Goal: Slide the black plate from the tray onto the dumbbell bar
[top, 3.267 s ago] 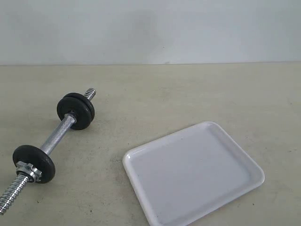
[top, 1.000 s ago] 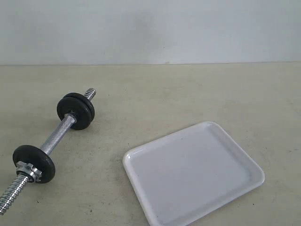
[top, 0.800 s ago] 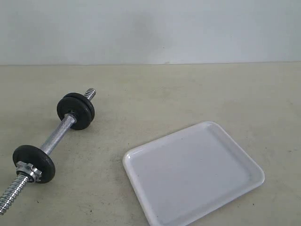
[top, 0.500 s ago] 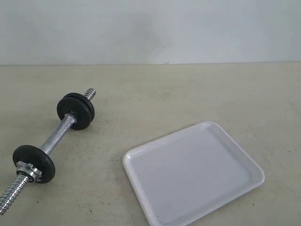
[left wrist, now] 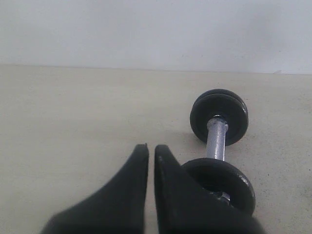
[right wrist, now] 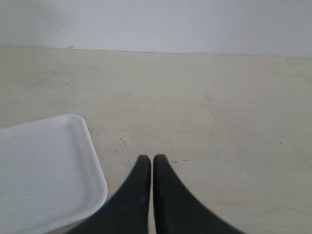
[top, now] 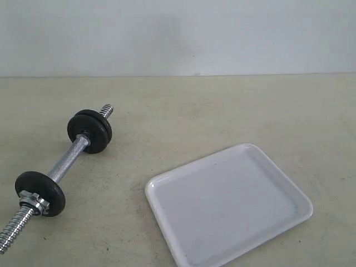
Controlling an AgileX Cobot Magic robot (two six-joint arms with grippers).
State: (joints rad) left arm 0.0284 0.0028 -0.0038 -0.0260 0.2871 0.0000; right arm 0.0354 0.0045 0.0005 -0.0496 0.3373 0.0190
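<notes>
The beige table (top: 194, 111) fills all three views. Only the exterior view takes in the whole white tray (top: 231, 207), at 5 o'clock, its glossy floor showing from rim to rim. The right wrist view catches just two rounded corners of the tray (right wrist: 48, 165), with the rest cut off by the frame.

The dumbbell bar (top: 67, 161) lies at 8 o'clock, well apart from the tray, running from 7 toward 1 o'clock. Its near threaded end runs out of the picture.

Neither arm appears in the exterior view. The left gripper (left wrist: 151, 151) has its fingers pressed together with a hairline slit between them, pinching nothing. The right gripper (right wrist: 151, 161) is likewise closed and holds nothing.

A pair of black plates (top: 89, 131) sits stacked on the bar's far end. A single black plate (top: 40, 193) stands on the near end against the nut collar (top: 31, 201). In the left wrist view one finger hides part of that single plate (left wrist: 219, 180), and the collar is hard to make out.
</notes>
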